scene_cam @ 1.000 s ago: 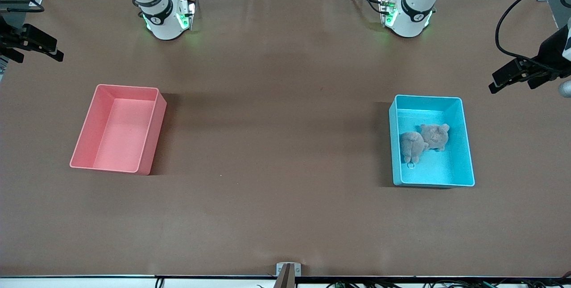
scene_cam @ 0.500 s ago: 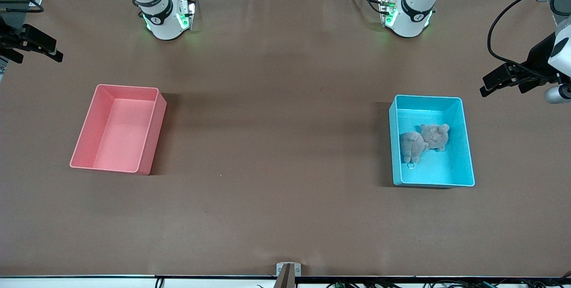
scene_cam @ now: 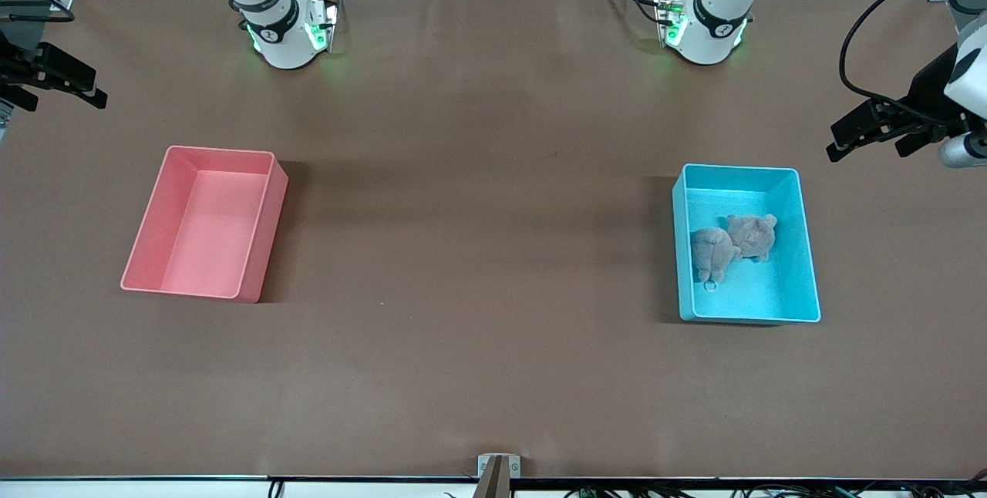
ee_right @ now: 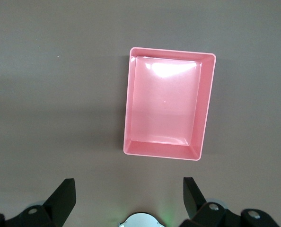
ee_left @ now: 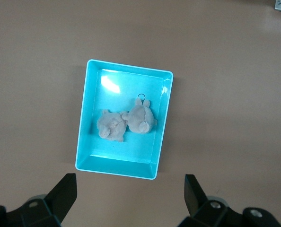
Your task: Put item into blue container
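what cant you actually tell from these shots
- Plush toys in the blue container: which animals, too small in front view and left wrist view.
- Left gripper: arm cut off by front view's edge.
- Right gripper: likewise cut off.

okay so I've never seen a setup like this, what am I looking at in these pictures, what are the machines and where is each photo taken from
Two white robot arms stand at a brown table. One picture looks down from a high camera facing them; the other two come from cameras on each arm's wrist. The light blue rectangular plastic bin sits toward the left arm's end, with two small grey-brown plush toys lying inside it. The pink rectangular plastic bin, holding nothing, sits toward the right arm's end. The left gripper hangs open high above the table near the blue bin; the right gripper hangs open above the table near the pink bin. Neither holds anything.
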Robot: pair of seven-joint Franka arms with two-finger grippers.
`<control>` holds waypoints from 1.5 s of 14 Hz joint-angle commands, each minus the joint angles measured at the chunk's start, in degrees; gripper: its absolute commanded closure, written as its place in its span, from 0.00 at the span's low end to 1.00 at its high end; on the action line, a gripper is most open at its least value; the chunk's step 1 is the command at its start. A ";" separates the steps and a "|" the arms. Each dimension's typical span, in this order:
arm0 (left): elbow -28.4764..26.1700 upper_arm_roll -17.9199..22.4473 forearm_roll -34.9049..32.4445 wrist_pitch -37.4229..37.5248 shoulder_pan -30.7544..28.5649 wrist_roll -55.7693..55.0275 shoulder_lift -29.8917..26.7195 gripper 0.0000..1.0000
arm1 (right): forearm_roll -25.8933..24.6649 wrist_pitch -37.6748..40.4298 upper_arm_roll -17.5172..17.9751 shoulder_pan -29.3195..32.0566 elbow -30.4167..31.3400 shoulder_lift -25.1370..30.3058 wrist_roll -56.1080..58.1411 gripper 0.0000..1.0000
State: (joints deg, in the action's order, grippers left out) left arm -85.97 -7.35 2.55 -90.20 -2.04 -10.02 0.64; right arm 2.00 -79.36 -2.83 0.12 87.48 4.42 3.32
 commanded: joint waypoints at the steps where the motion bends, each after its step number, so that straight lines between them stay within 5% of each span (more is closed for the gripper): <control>1: 0.28 0.76 0.35 0.73 0.72 0.87 -1.25 0.00 | -1.03 -0.27 0.19 0.32 0.33 0.85 2.30 0.00; 7: 0.28 5.33 0.18 0.73 4.23 1.05 -1.43 0.00 | -2.00 -0.18 0.37 0.05 0.41 0.85 2.30 0.00; 21: 0.19 5.16 -0.88 0.73 3.80 4.92 -1.95 0.00 | -2.00 0.26 0.37 0.32 0.41 0.85 2.13 0.00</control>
State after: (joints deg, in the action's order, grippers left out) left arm -85.91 -2.33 2.29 -90.21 1.61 -6.01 -0.36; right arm 0.96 -79.37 -2.75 0.12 87.48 4.42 4.98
